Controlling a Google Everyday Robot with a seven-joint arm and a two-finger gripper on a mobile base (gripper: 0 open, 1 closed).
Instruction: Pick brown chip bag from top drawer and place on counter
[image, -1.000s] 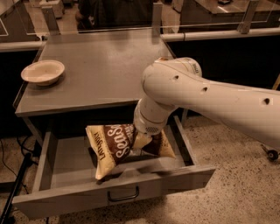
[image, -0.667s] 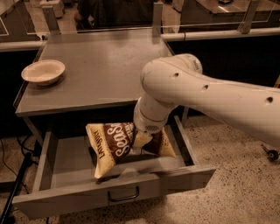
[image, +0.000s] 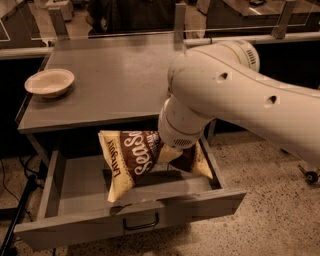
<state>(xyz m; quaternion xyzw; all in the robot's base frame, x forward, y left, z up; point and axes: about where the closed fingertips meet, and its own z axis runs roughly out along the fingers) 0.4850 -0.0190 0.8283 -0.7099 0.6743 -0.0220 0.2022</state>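
Over the open top drawer (image: 200, 205), the brown chip bag (image: 132, 160) hangs tilted, its middle clamped by the gripper (image: 171, 151) under the arm's wrist. Bag sits higher than a moment ago. Pale bowl (image: 50, 81) rests on the counter (image: 115, 75), left side

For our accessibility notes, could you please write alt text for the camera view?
The robot's gripper, tucked under its white arm, holds the brown chip bag just above the open top drawer. Behind the drawer is the grey counter, with a pale bowl at the picture's left.
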